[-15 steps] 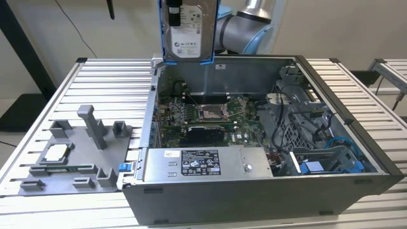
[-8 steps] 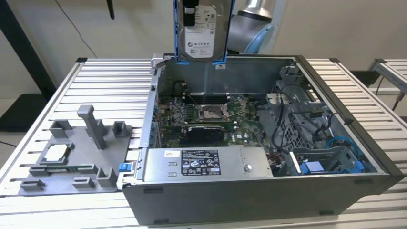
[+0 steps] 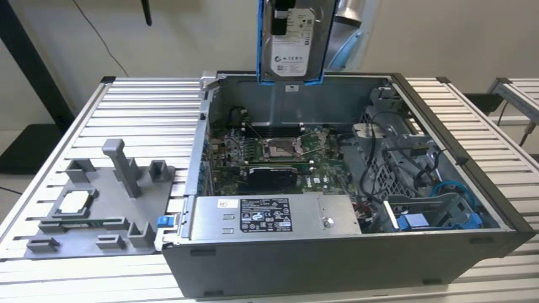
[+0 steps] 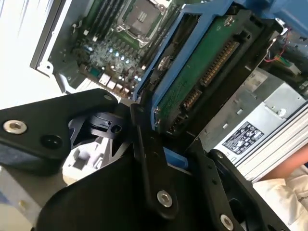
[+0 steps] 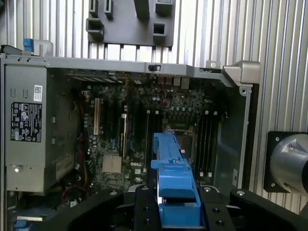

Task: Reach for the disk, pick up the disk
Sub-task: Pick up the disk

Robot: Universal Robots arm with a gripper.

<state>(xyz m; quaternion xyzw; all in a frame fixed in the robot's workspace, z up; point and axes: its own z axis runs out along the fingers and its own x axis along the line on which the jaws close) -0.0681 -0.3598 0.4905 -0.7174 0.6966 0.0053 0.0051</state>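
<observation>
The slatted desk carries the open computer case. In the exterior view the disk hangs upright above the case's back edge, clear of it, its blue frame clamped tight in my claw, fingers on both sides.

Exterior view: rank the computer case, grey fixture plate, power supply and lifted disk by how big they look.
1. computer case
2. grey fixture plate
3. power supply
4. disk: smallest as shown, but the picture's top edge cuts it off and it hangs above the case, so its rank is unsure.
</observation>
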